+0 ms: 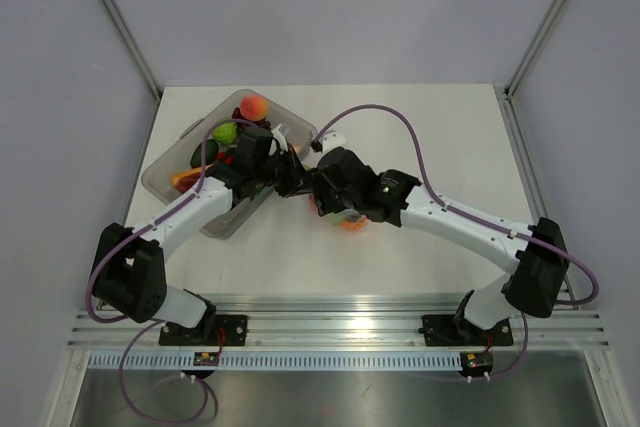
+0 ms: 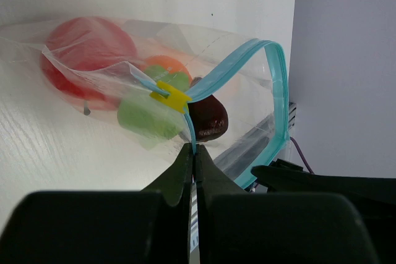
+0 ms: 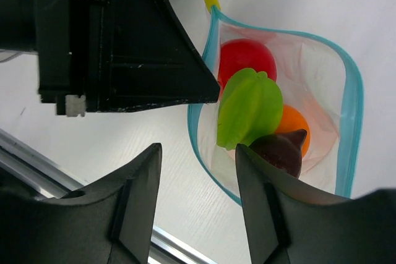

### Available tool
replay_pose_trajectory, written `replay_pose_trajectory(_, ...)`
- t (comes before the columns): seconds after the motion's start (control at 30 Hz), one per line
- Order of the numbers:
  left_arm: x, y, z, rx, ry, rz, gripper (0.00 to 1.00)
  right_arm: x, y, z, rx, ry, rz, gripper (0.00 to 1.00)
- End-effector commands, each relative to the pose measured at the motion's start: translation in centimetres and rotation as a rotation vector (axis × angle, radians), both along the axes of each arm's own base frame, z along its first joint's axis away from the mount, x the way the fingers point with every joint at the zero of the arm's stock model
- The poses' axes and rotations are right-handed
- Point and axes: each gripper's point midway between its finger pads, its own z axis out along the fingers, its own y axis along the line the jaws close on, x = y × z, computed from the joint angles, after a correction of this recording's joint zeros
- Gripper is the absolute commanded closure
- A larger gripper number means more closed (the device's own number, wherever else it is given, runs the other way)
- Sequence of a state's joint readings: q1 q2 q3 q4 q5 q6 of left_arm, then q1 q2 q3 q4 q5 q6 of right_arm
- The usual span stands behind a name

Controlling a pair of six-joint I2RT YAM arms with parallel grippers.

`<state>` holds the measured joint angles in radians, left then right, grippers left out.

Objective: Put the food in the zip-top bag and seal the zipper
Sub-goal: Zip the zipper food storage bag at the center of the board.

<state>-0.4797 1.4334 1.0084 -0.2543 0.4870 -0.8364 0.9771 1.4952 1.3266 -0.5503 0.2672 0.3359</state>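
Firmly closed, the left end effector (image 2: 193, 159) pinches the thin light-blue zipper (image 2: 275, 85) just short of its yellow slider (image 2: 173, 95). Ahead of it the clear, crinkly zip-top bag (image 2: 74, 85) lies on the white surface (image 2: 37, 153), mouth gaping. The right end effector (image 3: 197, 153) stands open, gripping nothing. Just beyond its tips, glossy rounded food (image 3: 250, 106) fills the bag: red, green, orange, dark purple.
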Motion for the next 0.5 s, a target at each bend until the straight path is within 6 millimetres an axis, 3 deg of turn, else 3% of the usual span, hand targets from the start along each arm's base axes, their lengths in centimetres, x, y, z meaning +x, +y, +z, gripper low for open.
replay_pose_trajectory(0.0,0.6,-0.6,1.9,-0.027,-0.05,-0.015,1.0,0.7,1.1,-0.2,-0.026,-0.024,0.019,0.43)
replay_pose_trajectory(0.27,0.6,-0.8,2.2,-0.035,-0.06,-0.02,1.0,0.3,1.6,-1.1,-0.029,-0.006,0.038,0.52)
replay_pose_trajectory(0.37,0.5,-0.9,2.4,-0.036,-0.067,-0.023,1.0,0.7,1.6,-1.8,-0.056,-0.007,0.029,0.64)
replay_pose_trajectory(0.47,0.4,-0.9,2.5,-0.036,-0.074,-0.02,1.0,1.1,1.4,-2.9,-0.088,-0.015,0.02,0.82)
